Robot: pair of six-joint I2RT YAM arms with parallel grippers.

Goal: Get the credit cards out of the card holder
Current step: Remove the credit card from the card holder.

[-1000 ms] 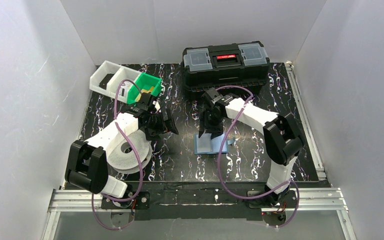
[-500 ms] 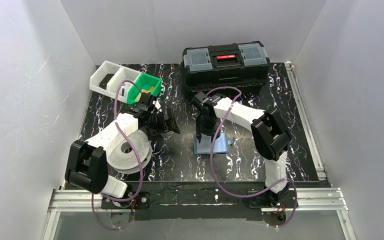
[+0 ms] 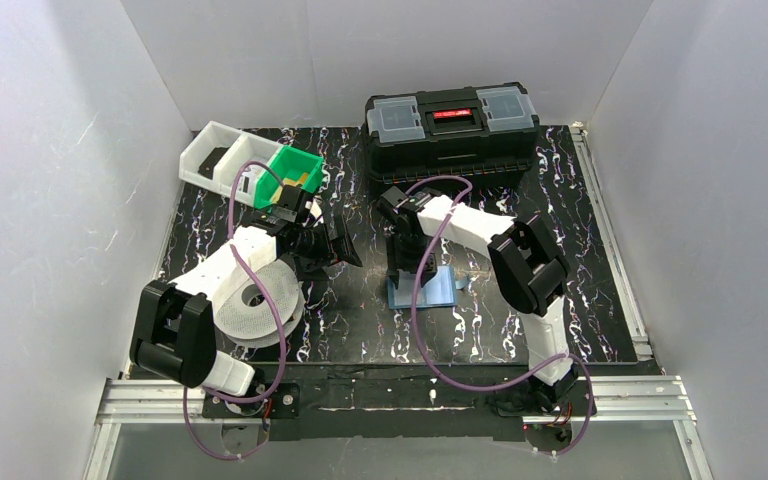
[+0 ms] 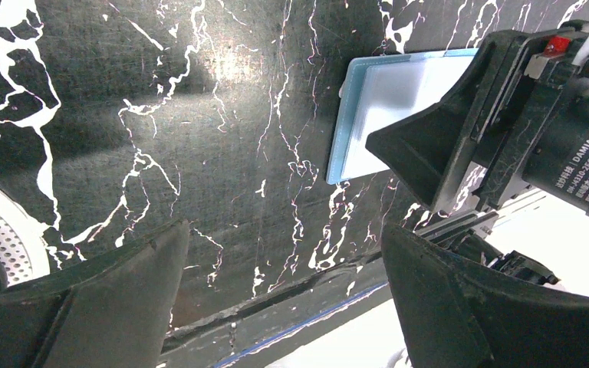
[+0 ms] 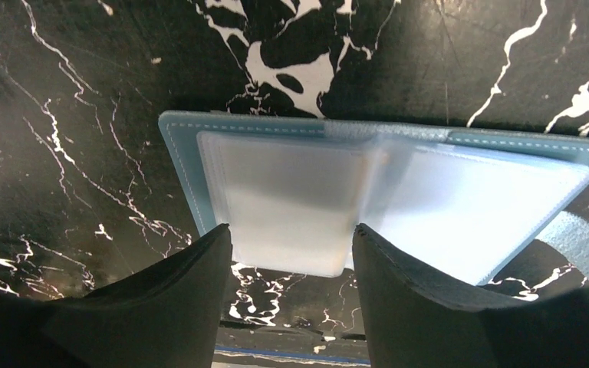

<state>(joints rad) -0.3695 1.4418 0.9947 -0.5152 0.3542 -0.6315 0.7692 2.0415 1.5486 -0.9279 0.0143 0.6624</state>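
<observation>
From above, the holder (image 3: 430, 291) lay opened flat on the table (image 3: 360, 320), in front of the right arm's reach. The right gripper (image 3: 409, 266) pointed down over its far-left part, probably so the fingers could work at a sleeve from the top. The left gripper (image 3: 337, 246) hung off to the left, well apart from the holder, likely kept out of the way. Behind it stood a green bin (image 3: 282, 166) holding a small orange-tan piece (image 3: 304, 179), which looked like a card already taken out. A white tray (image 3: 218, 152) beside the bin showed nothing legible inside, and the toolbox (image 3: 451, 120) at the back was closed.

In the left wrist view, the left gripper (image 4: 284, 253) was spread wide with only bare table between its fingers. The holder's pale inside (image 4: 399, 96) showed beyond, partly hidden by the right arm.

In the right wrist view, the right gripper (image 5: 290, 234) stood parted, clamping nothing, its fingers (image 5: 161, 314) straddling the near edge of the holder (image 5: 192, 134). The frosted sleeves hid whether any card remained inside.
</observation>
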